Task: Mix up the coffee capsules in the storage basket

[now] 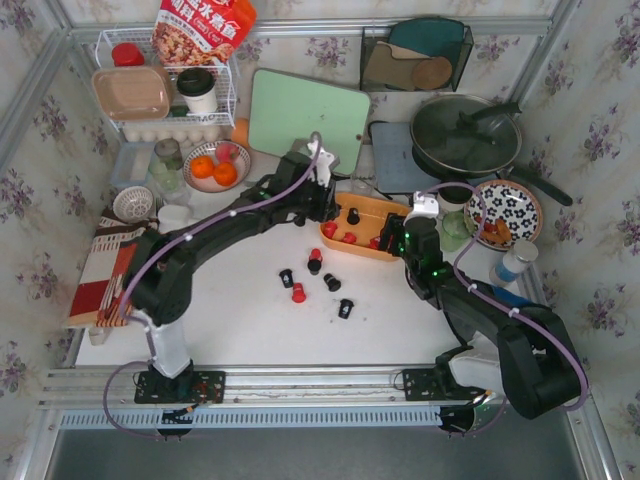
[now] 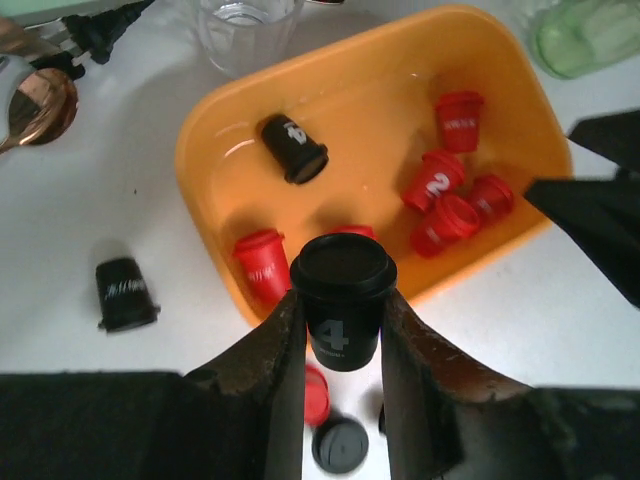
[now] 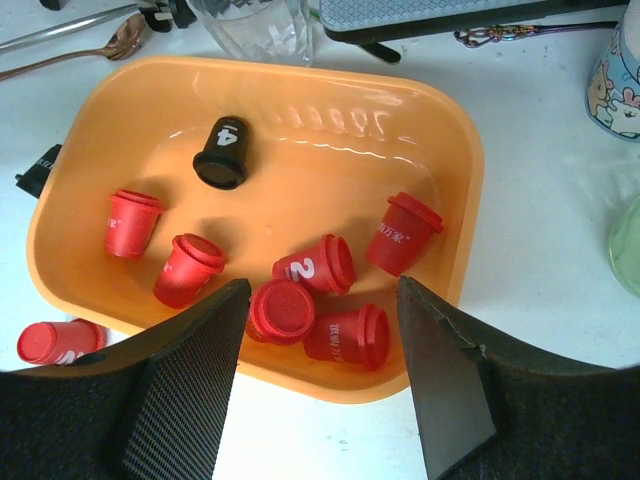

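The left claw [image 2: 342, 330] is closed partway on a black capsule [image 2: 342, 275], pinching its tapered sides. The capsule's long axis runs along the fingers, with its wide flat end towards the wrist camera and a "4" on its side. It hangs over the left-end rim of the orange basket [image 2: 215, 120].

The basket sits on the white table [image 1: 250, 330] between the two arms, its long side running left to right on a slight slant. Inside, a second black capsule [image 3: 222, 152] lies on its side, wide end towards the near-left corner. Six red capsules [image 3: 318, 266] lie tipped in various directions.

The right claw [image 3: 322, 290] is wide open and empty above the near rim. Loose capsules [image 1: 298, 293], red and black, lie on the table near the basket.
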